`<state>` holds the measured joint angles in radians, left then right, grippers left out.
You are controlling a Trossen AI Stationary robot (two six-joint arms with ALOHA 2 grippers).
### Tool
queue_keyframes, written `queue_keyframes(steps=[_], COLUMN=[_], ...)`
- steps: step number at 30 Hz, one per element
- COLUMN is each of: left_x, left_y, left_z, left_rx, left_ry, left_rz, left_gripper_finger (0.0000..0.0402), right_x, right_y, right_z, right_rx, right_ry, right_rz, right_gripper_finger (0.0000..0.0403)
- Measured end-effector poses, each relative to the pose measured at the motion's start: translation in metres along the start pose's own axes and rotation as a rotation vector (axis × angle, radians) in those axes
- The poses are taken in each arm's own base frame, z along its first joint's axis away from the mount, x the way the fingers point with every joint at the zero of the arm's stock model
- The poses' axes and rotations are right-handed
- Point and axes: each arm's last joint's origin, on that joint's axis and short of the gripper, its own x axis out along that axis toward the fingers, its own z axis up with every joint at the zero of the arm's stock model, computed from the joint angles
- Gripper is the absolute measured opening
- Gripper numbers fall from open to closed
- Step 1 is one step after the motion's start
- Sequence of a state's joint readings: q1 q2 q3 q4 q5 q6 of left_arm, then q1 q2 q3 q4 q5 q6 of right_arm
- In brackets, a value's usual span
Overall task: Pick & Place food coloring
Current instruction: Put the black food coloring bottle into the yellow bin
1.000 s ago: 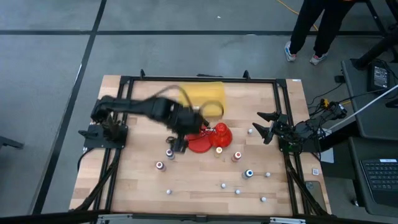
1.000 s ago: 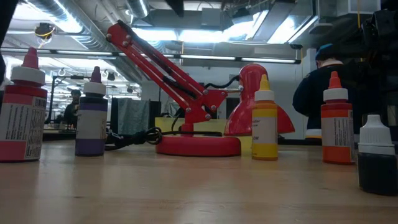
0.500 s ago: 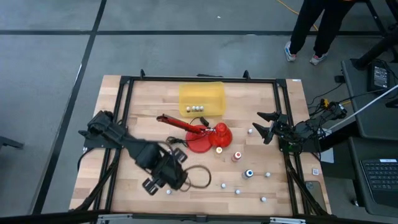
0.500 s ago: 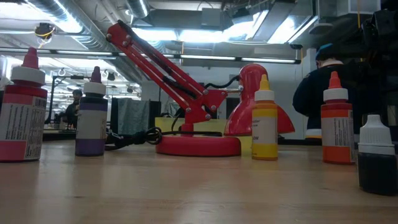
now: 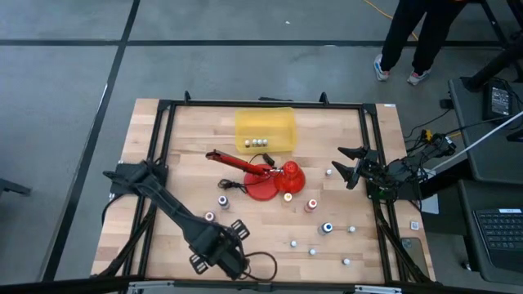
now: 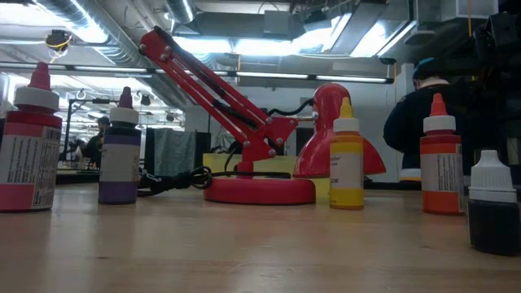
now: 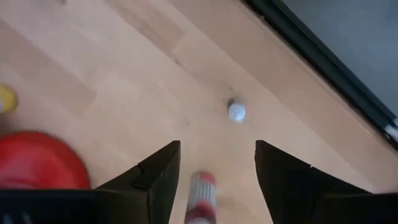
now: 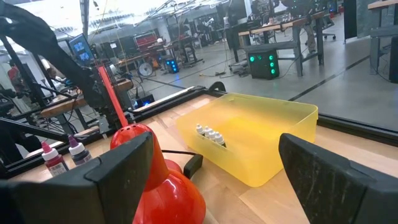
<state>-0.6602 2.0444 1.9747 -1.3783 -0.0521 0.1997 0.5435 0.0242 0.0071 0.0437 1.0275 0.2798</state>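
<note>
One dark-red dropper bottle stands on the table well below the left gripper's parted fingers; the gripper holds nothing yet.

Four cameras covering one wooden table

The high view is looking straight down; the low view is sitting at tabletop level, facing the red cone-shaped desk lamp close up. The left wrist view is peering down between its fingers at the boards; the right wrist view is sharing that lamp and the yellow plastic bin.
</note>
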Motion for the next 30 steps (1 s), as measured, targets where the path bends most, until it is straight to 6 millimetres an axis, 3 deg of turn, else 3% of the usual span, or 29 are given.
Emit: queue_keyframes(steps=[6, 17, 30], left_x=[0.038, 0.082, 0.112], left_y=[-0.014, -0.023, -0.027], left_z=[-0.001, -0.010, -0.019], left_rx=[-0.005, 0.001, 0.001], left_ry=[0.020, 0.026, 0.009], left_rz=[-0.025, -0.040, -0.053], left_gripper_finger=[0.0192, 0.0196, 0.0196], right_x=[0.000, 0.000, 0.000], right_y=[0.000, 0.000, 0.000], right_z=[0.000, 0.000, 0.000], right_rx=[0.000, 0.000, 0.000], right_ry=[0.000, 0.000, 0.000], right_rz=[0.000, 0.000, 0.000], right_gripper_finger=[0.0347, 0.0347, 0.0347])
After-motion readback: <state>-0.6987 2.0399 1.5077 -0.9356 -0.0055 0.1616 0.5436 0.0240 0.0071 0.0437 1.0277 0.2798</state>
